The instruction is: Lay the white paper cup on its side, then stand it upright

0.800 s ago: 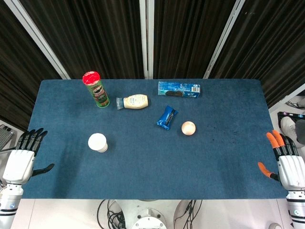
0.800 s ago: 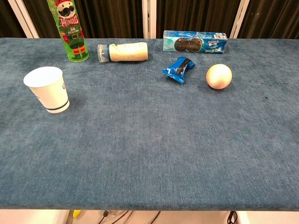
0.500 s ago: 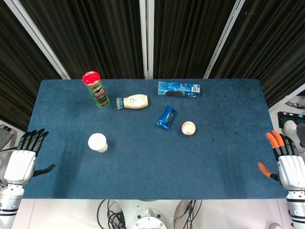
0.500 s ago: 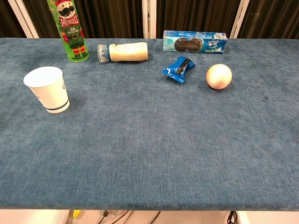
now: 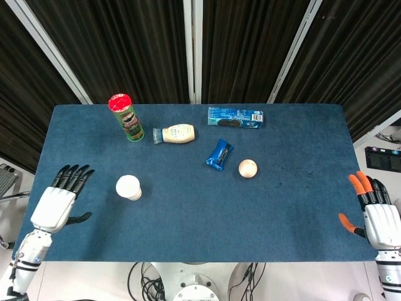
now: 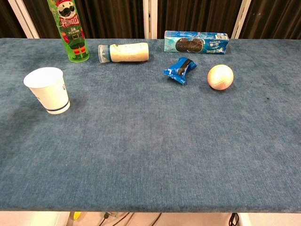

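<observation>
The left hand (image 5: 56, 204) is over the left edge of the blue table (image 5: 188, 213), palm down, fingers spread wide, holding nothing. The white cup (image 5: 128, 187) stands upright near it, to its right, not touching. The right hand (image 5: 374, 216) is at the table's right edge, fingers also apart and holding nothing, far from the cup.

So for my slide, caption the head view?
Open left hand nears upright white paper cup; right hand waits.
</observation>
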